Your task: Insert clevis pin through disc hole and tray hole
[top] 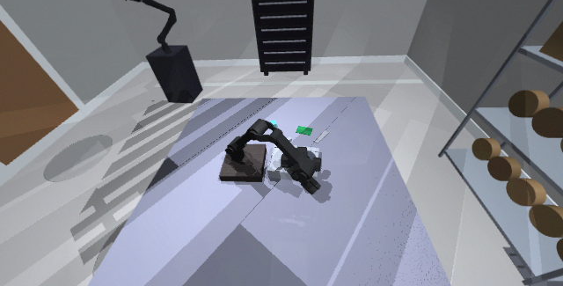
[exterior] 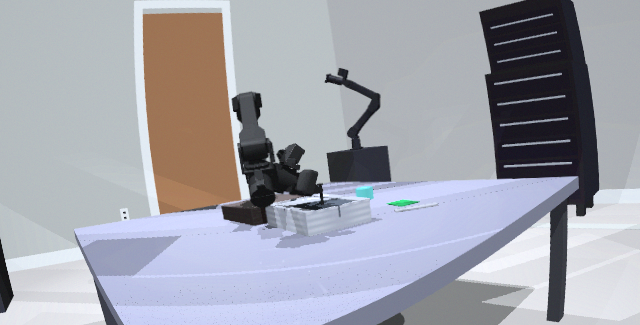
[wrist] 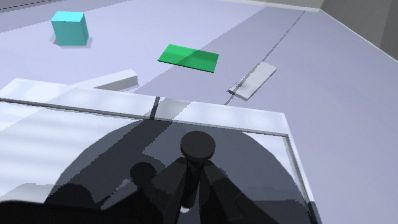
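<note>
Steel pin [wrist: 198, 146] [exterior: 321, 195] gripped in the hand [wrist: 193, 166], head above the fingertips, shank (dark, slim) over the disc [wrist: 100, 165]

Rimmed steel tray [exterior: 332, 221] [wrist: 220, 117]: whitish, pale banding. Wide flat disc [wrist: 95, 165] inside tray: slate grey, darker shadow patches. Beyond tray: turquoise block [exterior: 364, 192] [wrist: 71, 30]; thin rectangular plate [top: 303, 130] [exterior: 403, 203] [wrist: 190, 58], bright green. Tabletop [top: 281, 238] [exterior: 225, 275] [wrist: 345, 130] around tray: lavender, grey shadow stripes.

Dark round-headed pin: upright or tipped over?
Roughly upright: the dark round-headed pin stands head-up above the dark disc.
</note>
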Controlling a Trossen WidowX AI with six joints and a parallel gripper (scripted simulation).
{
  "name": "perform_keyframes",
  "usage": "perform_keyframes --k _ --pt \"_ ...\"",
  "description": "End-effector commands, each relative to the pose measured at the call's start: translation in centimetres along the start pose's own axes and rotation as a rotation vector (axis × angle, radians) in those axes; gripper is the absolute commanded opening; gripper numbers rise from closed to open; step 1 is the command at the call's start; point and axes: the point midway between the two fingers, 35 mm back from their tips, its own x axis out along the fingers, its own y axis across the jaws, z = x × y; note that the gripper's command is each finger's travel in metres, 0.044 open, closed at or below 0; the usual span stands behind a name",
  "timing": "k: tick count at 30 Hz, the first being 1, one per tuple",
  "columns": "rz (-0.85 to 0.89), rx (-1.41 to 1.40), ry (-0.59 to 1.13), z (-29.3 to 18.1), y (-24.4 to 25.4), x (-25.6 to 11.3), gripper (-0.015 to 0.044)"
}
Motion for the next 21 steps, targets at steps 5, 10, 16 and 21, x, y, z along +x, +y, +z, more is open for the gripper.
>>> perform_keyframes --k 5,10,16,21 --pt "0.005 0.004 -0.003 -0.35 0.19 0.23 0.0000" --pt "0.008 0.009 -0.016 -0.24 0.07 -0.04 0.0000" --pt "0.006 0.005 -0.011 -0.19 0.13 -0.18 0.0000" --pt "0.006 0.006 -0.011 -0.20 0.12 -0.23 0.0000"
